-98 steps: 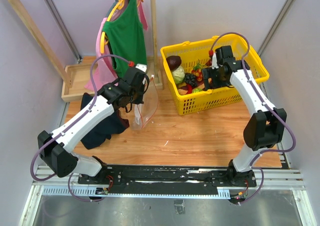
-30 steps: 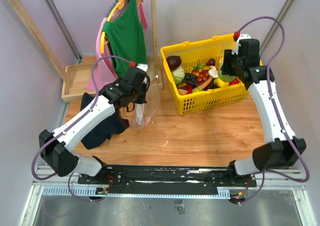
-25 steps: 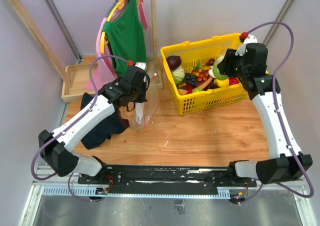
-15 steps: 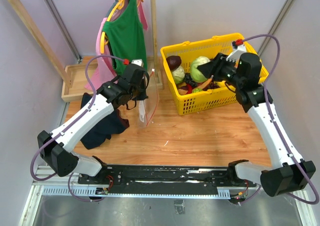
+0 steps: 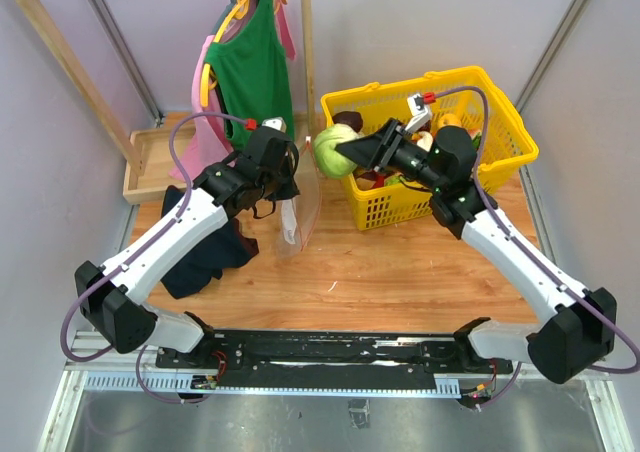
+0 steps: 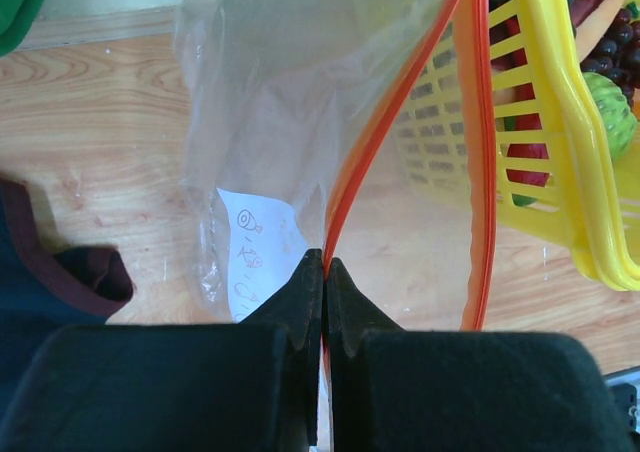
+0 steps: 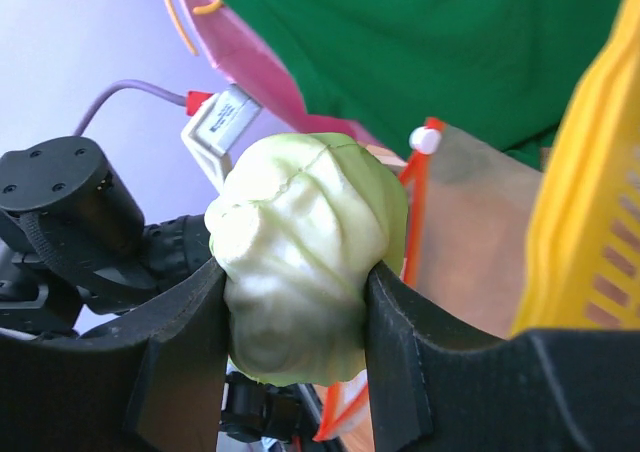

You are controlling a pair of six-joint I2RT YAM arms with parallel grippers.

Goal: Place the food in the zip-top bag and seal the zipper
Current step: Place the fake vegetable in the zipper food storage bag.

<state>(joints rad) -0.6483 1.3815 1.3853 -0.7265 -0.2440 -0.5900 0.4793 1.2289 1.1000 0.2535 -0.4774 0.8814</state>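
My right gripper [image 5: 340, 152] is shut on a pale green toy cabbage [image 5: 326, 151], a piece of the food, and holds it in the air just right of the zip-top bag's mouth. In the right wrist view the cabbage [image 7: 300, 262] fills the space between the fingers. My left gripper [image 5: 285, 177] is shut on the bag's rim, pinching the orange-red zipper [image 6: 345, 197] in the left wrist view. The clear zip-top bag [image 5: 293, 217] hangs upright from it, mouth open, with a white label patch [image 6: 258, 252]. More food [image 5: 400, 167] lies in the yellow basket.
The yellow basket [image 5: 500, 102] stands at the back right. A wooden rack with a green shirt [image 5: 250, 67] and a pink garment stands behind the bag. A dark cloth [image 5: 205, 252] lies on the table left of the bag, and a wooden tray [image 5: 150, 162] sits at the back left.
My right gripper has lifted the cabbage out of the basket and carried it left to the bag's mouth. The left gripper stays shut on the bag rim, almost still.
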